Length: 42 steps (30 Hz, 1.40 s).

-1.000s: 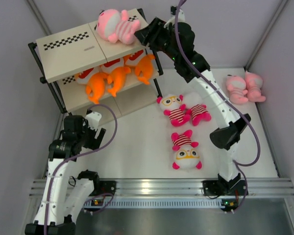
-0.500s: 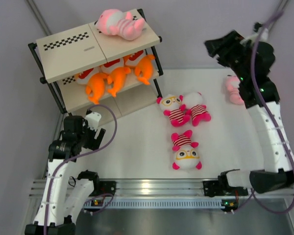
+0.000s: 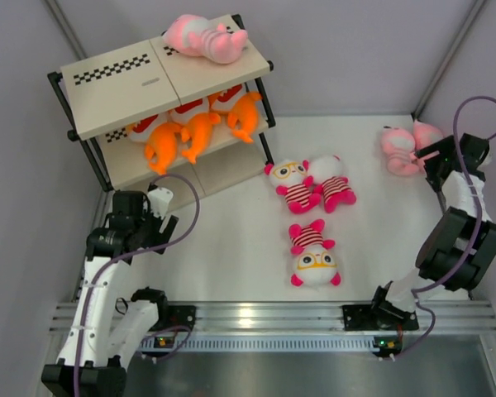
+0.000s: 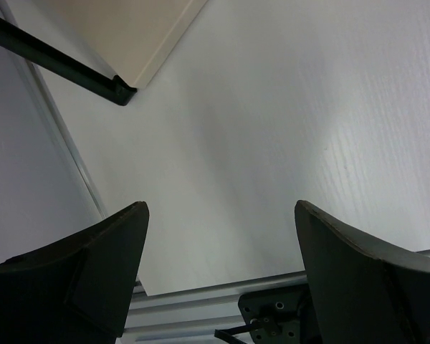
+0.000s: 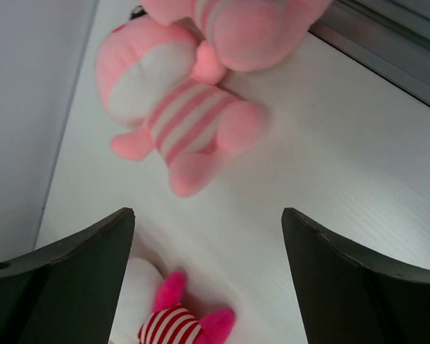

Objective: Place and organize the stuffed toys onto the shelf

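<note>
1. Right gripper [image 5: 204, 229] open, empty; we saw the pink toy [image 5: 175, 118] lying on the table just ahead, upper left of wrist frame.
2. Long axis ran diagonally, head upper left; left gripper [image 3: 145, 217] sat well apart.

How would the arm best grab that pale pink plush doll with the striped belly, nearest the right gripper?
Probably across the striped belly of the pale pink plush doll, coming from above: it lies face up, waist narrower than head. The right gripper hangs open.
</note>
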### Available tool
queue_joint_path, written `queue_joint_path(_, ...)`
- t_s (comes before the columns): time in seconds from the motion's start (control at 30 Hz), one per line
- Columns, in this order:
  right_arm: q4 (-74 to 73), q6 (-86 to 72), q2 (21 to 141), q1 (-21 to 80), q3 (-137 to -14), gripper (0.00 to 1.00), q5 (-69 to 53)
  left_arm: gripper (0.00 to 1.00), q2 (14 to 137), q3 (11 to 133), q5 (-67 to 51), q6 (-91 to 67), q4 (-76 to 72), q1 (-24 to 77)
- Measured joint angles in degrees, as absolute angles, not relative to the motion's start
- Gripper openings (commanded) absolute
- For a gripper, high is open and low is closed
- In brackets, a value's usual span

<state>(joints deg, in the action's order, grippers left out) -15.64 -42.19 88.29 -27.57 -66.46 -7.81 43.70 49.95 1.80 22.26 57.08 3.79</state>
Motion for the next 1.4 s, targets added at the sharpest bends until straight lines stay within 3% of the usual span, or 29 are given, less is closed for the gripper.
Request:
queue_joint_path(0.47,-8.97,-42.54,108.73,-28.88,-71.79,0.74,-10.57,0.89,52.25,52.88,4.10,24.27,57.06,3.79)
queue_joint_path(0.6,-7.73,-42.68,111.66,-28.34,-71.79,0.57,-10.90,0.88,53.41,52.97,3.92,24.64,57.10,3.79)
queue_joint_path(0.77,-4.56,-42.35,112.14,-27.90,-72.20,0.19,-11.75,0.88,53.56,53.36,3.38,25.74,57.12,3.79)
queue_joint_path(0.8,-3.97,-41.71,112.14,-27.77,-72.44,0.03,-11.92,0.88,53.58,53.52,3.03,25.91,57.12,3.79)
queue_joint_path(0.83,-3.53,-41.15,112.14,-27.57,-72.47,0.00,-11.92,0.87,53.58,53.80,2.59,26.06,57.12,3.81)
queue_joint_path(1.07,-3.75,-39.20,106.91,-24.80,-71.02,0.00,-10.70,0.83,53.80,58.46,-7.05,25.39,57.98,4.05)
queue_joint_path(1.2,-6.76,-37.89,96.16,-21.54,-70.02,0.00,-9.08,0.77,53.95,59.55,-12.19,24.62,58.41,5.85)
queue_joint_path(1.4,-11.77,-36.64,78.28,-15.90,-72.51,0.00,-6.50,0.78,58.48,65.47,-13.85,23.90,59.79,16.16)
